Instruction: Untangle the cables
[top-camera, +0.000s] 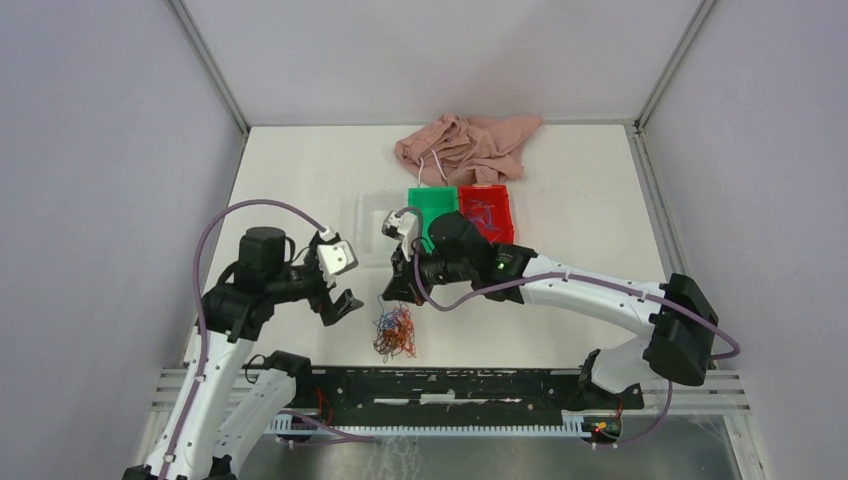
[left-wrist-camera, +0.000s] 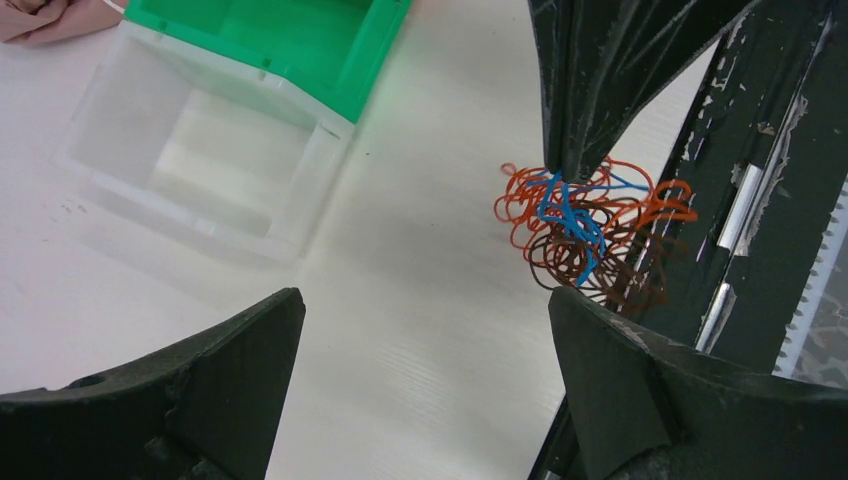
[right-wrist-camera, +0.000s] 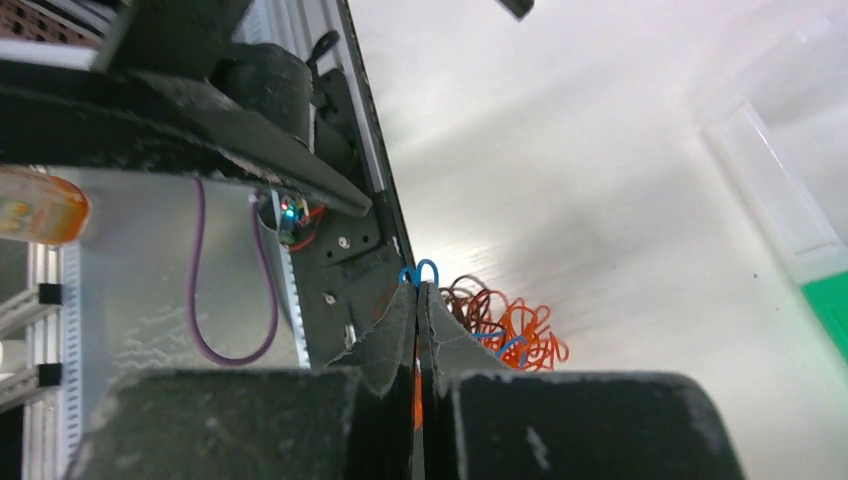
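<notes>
From above, you cannot follow single strands in the cables, and the right arm covers the near end of the green bin. In your right wrist view, the right gripper hides most of them behind its closed fingers, and the clear tray is blurred and runs off the picture's edge.
</notes>
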